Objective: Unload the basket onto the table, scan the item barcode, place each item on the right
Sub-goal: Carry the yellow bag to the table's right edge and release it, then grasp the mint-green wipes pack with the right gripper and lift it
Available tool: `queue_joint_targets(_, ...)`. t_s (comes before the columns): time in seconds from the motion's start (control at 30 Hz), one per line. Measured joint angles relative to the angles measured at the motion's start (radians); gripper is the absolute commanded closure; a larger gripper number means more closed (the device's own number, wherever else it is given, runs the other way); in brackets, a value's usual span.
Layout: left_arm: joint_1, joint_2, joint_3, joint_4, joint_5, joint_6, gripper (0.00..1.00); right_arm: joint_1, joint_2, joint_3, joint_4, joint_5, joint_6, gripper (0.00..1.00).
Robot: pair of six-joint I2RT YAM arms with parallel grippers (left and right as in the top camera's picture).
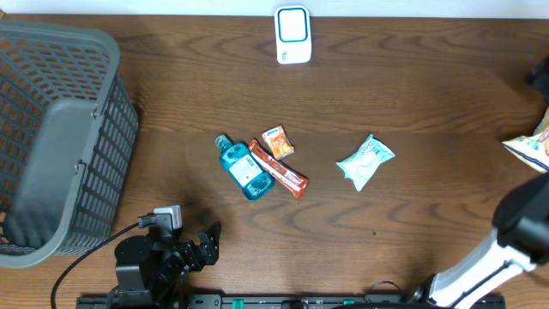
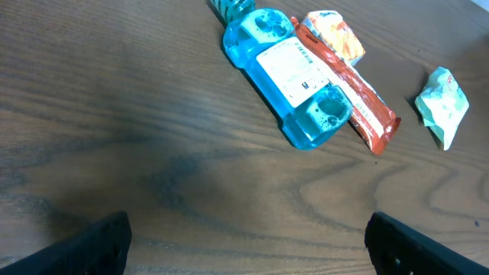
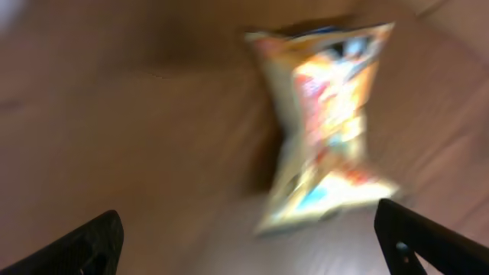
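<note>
From above, the brown counter [image 1: 412,94] has a grey basket [image 1: 60,137] at its left end and a small white scanner [image 1: 292,35] at the far edge. In the middle lie a blue bottle [image 1: 243,169], a long orange packet [image 1: 280,170] touching its side, a little orange packet [image 1: 277,142] just behind that, and a pale crumpled packet [image 1: 364,160] off to the right. The snack bag [image 1: 533,148] only peeks in at the right edge here, well apart from the scanner.

The right wrist view shows that bag much better (though the picture is blurry). It is yellow and orange, and it lies on the counter in front of the right hand [image 3: 248,233]. The two black fingers are spread wide and grasp nothing. From above, only the right arm [image 1: 515,232] shows, not its hand.

The left wrist view looks across at the blue bottle and shows its white label, also plain to see from above. The left hand [image 2: 246,233] is also spread wide and holds nothing, near the front edge of the counter. This view does not show the basket, the scanner or the snack bag.
</note>
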Motion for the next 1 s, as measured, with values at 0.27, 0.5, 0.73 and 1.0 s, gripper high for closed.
queue_joint_targets(0.27,0.0,0.0,0.0,0.0,0.0,0.0,0.02,0.159,-0.113,0.016,-0.256,-0.56,0.206,0.14)
queue_joint_targets(0.5,0.0,0.0,0.0,0.0,0.0,0.0,0.02,0.389,-0.088,0.014,-0.362,-0.506,0.228,0.27)
queue_joint_targets(0.73,0.0,0.0,0.0,0.0,0.0,0.0,0.02,0.675,-0.059,0.011,-0.526,-0.129,0.526,0.26)
queue_joint_targets(1.0,0.0,0.0,0.0,0.0,0.0,0.0,0.02,0.835,0.051,0.011,-0.613,0.008,0.797,0.33)
